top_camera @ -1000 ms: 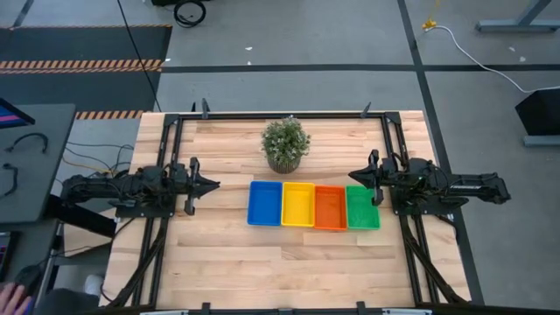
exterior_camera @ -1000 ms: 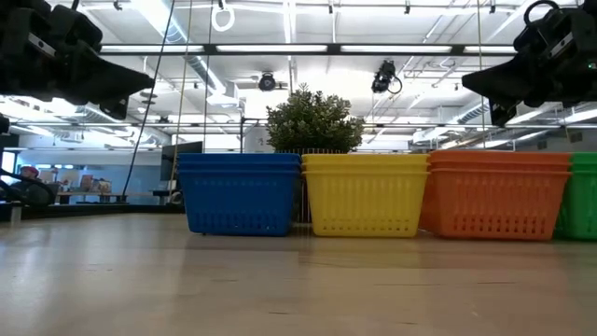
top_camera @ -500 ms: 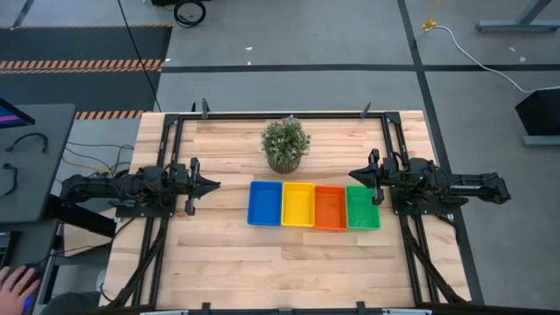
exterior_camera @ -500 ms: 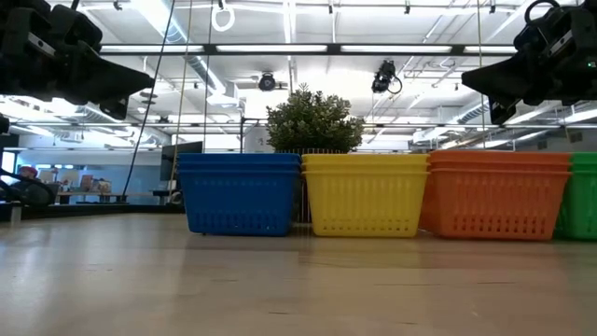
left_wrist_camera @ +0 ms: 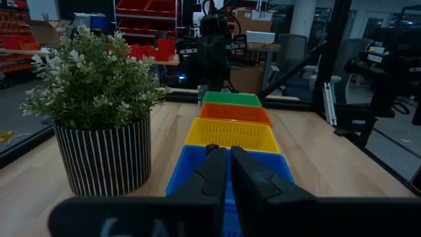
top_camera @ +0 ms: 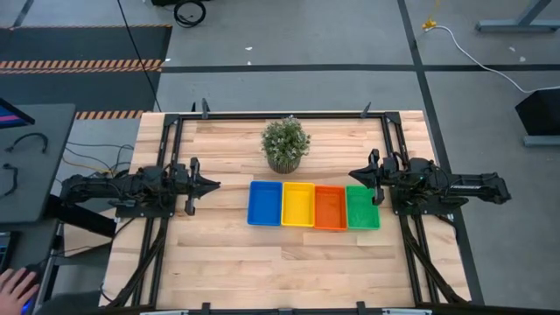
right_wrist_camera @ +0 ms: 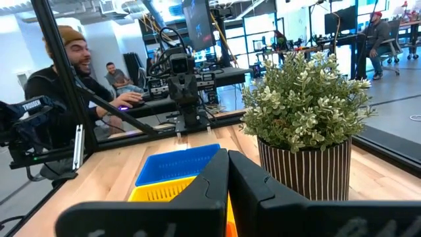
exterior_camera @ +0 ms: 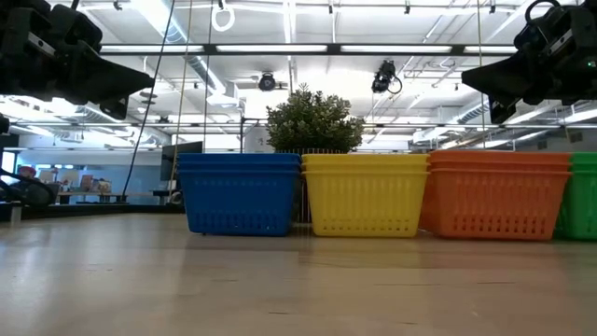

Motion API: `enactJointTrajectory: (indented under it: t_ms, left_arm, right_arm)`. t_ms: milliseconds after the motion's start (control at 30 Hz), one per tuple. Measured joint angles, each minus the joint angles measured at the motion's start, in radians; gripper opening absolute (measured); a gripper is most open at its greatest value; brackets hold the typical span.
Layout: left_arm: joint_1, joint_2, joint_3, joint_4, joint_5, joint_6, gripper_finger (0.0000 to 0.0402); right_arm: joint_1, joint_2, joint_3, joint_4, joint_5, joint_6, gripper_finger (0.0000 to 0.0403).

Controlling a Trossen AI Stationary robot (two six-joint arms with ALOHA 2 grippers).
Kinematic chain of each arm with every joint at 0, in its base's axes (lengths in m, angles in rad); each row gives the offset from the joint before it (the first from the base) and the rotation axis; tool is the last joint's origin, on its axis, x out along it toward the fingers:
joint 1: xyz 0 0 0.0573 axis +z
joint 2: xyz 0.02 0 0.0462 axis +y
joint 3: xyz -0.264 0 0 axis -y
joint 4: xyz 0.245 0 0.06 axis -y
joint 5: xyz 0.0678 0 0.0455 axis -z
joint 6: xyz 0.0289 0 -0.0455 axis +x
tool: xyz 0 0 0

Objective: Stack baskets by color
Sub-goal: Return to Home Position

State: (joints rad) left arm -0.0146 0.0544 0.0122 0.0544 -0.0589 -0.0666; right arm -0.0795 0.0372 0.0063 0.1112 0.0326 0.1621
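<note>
Four baskets stand side by side in a row on the wooden table: blue (top_camera: 264, 203), yellow (top_camera: 297, 205), orange (top_camera: 330, 207) and green (top_camera: 362, 207). In the low view the blue (exterior_camera: 240, 193), yellow (exterior_camera: 365, 194) and orange (exterior_camera: 496, 195) ones show stacked rims. My left gripper (top_camera: 216, 185) hovers level at the table's left side, shut, fingers pointing at the row, touching nothing. My right gripper (top_camera: 351, 178) hovers level at the right side, shut, just above the green basket's far end.
A potted green plant (top_camera: 285, 144) in a striped pot stands behind the row, toward the far edge. Black frame rails (top_camera: 166, 166) run along the table's left and right sides. Bare wood lies in front of the row. People sit beyond the table (right_wrist_camera: 62, 79).
</note>
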Motion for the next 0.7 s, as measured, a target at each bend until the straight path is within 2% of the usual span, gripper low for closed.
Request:
enactJointTrajectory:
  t_ms: [400,700]
  left_arm:
    - [0.0,0.0,0.001,0.0,0.0,0.0,0.0036]
    - [0.0,0.0,0.001,0.0,0.0,0.0,0.0024]
  right_arm:
    - [0.0,0.0,0.0,0.0,0.0,0.0,0.0014]
    - [0.0,0.0,0.0,0.0,0.0,0.0,0.0014]
